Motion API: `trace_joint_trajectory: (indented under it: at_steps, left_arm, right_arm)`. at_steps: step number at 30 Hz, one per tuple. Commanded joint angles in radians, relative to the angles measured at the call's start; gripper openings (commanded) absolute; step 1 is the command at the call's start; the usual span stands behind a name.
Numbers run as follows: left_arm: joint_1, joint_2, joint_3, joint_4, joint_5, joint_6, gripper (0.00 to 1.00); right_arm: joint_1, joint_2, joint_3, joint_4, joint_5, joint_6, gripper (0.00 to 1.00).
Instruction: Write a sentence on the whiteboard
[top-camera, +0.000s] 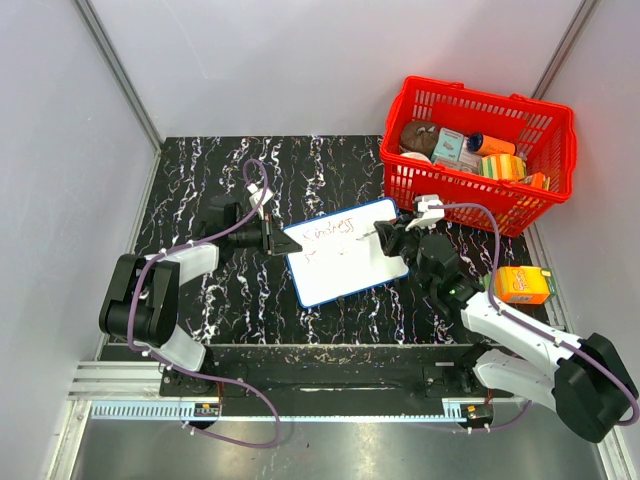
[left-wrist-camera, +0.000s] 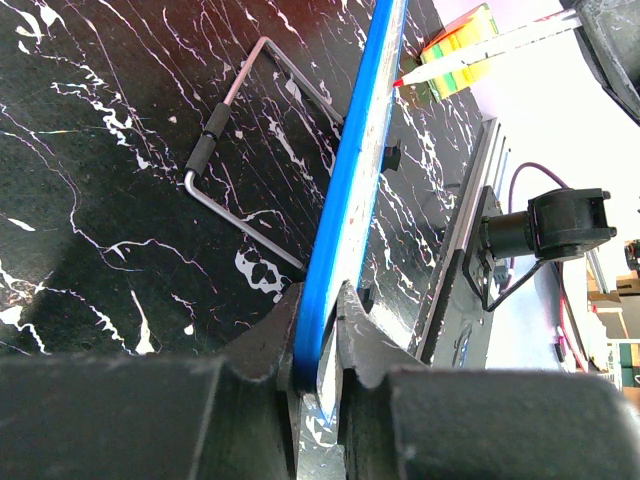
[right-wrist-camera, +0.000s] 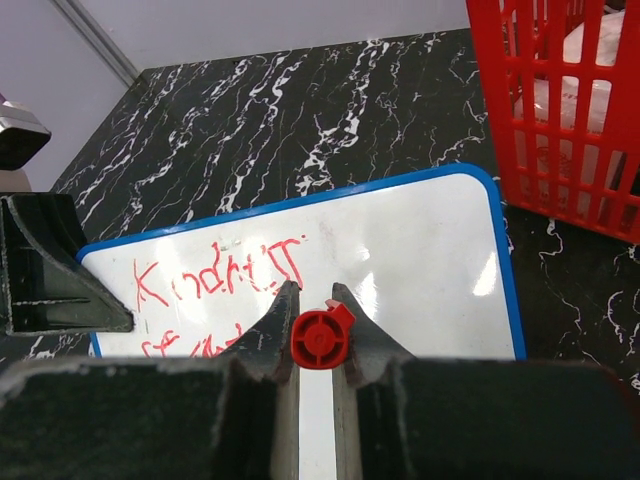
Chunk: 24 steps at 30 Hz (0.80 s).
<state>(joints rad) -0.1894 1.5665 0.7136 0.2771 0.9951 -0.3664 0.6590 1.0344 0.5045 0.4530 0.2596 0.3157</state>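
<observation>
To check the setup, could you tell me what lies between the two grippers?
The whiteboard, from left gripper to right gripper, as the top view shows.

the whiteboard carries red handwriting reading roughly "kindness"; the line below is unreadable.

You are looking at a black table veined all over with thin white marble streaks; the whiteboard is glossy white inside a thin blue frame; the sentence is written in red; the marker shows a red butt end in the right wrist view, and a white barrel with a red tip in the left wrist view; your left gripper and right gripper are both matt black; the arms mix white shells with black joints; their cables are purple; the basket is bright red, an open lattice; the carton is orange; the walls are pale grey.
</observation>
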Motion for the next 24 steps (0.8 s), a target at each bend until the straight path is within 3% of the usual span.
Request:
trace_joint_trajectory:
  at_steps: [1,24]
  left_arm:
    - [0.008,0.036,0.003,-0.021,-0.288,0.175,0.00]
    - [0.008,0.035,0.004,-0.023,-0.288,0.175,0.00]
  right_arm:
    - [0.007,0.012,0.006,0.047,0.049,0.013,0.00]
    - [0.007,-0.025,-0.009,-0.077,0.047,0.029,0.00]
